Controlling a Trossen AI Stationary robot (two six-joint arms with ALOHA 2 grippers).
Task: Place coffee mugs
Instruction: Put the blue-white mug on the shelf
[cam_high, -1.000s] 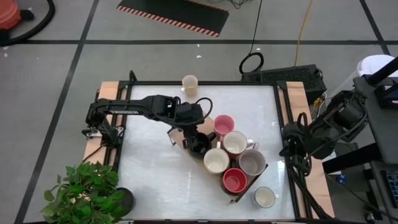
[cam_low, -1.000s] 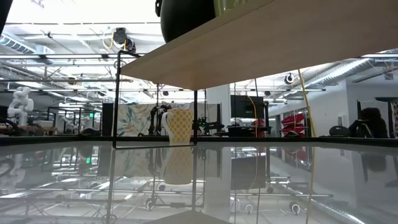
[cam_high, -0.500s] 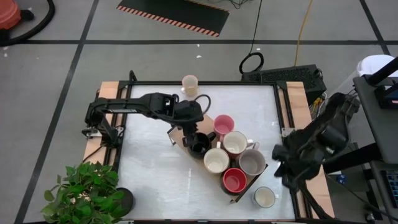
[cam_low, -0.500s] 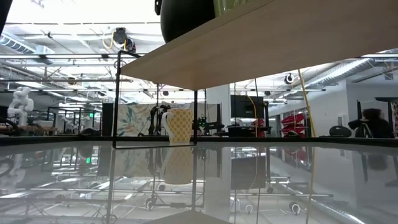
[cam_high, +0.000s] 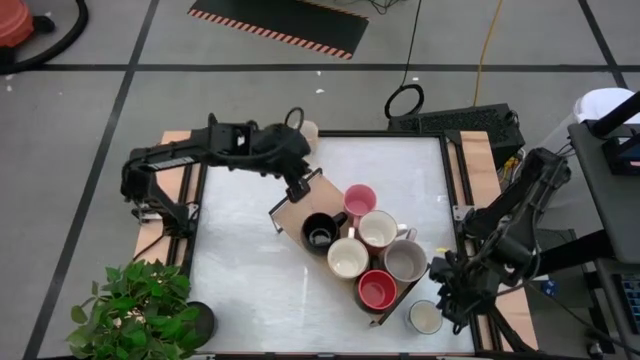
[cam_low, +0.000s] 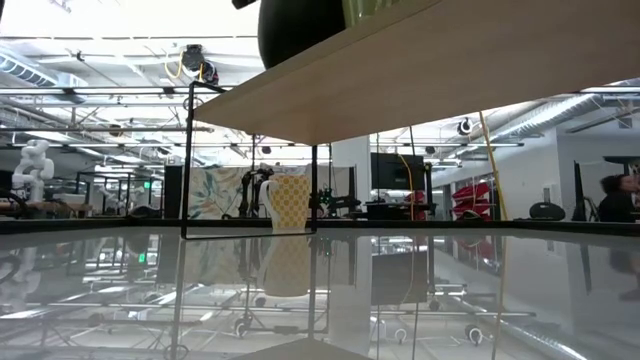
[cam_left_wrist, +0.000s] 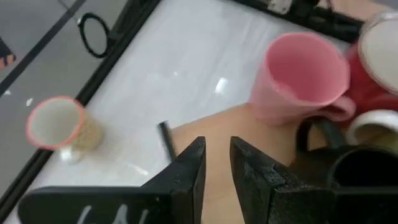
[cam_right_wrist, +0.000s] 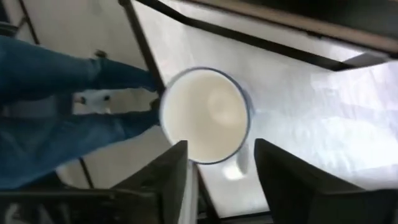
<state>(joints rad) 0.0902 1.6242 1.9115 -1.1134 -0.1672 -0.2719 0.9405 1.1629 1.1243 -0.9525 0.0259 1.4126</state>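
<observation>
right claw (cam_right_wrist: 214, 177) spread above white mug (cam_right_wrist: 205, 115) — left claw (cam_left_wrist: 216, 165) narrowly parted, empty

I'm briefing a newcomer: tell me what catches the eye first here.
A cluster of mugs on the wooden tray mid-table: black, pink, red and pale ones. The right gripper, fingers apart, hovers by a white mug at the table's near right corner. The left gripper hangs over the tray's far end, nothing between its fingers.
</observation>
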